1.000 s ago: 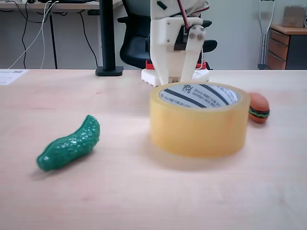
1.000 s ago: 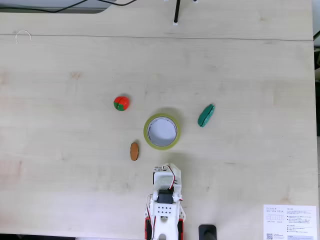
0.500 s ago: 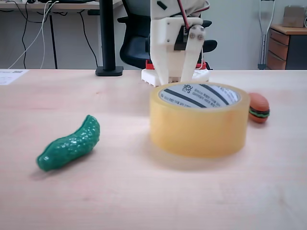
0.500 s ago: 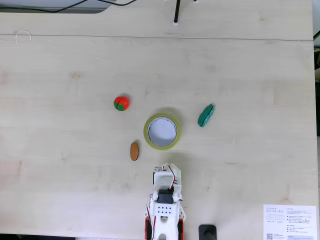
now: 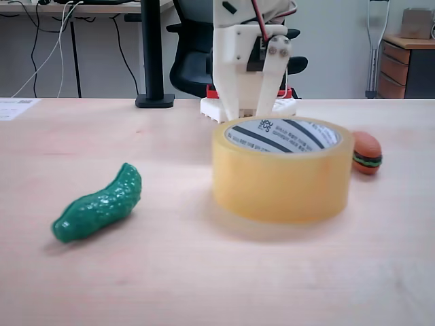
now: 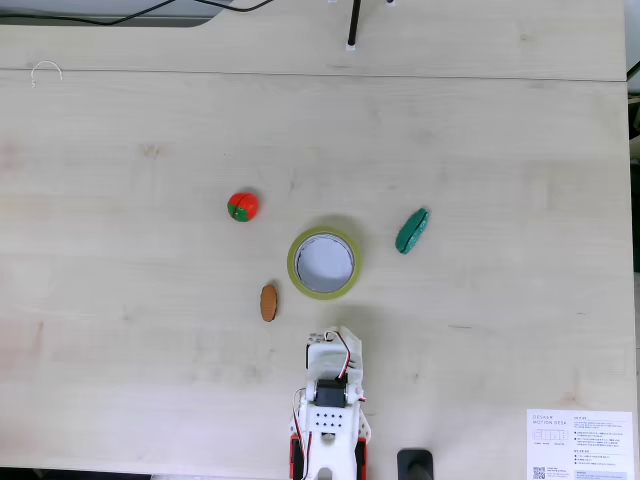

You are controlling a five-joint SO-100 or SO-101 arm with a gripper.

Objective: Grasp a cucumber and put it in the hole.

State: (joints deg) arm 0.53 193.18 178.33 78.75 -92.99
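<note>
1. Cucumber (image 5: 98, 205) (image 6: 411, 231): small, dark green, glossy, bumpy skin, slightly curved. Lies on its side on the surface, not held. Low fixed view: left of the tape roll, well apart. Top-down fixed view: right of the roll & a bit above it.
2. Hole (image 5: 282, 135) (image 6: 322, 263): round central opening of a big yellowish translucent tape roll lying flat, opening facing up. Inner core white w/ black stripes & print. Nothing seen inside.
</note>
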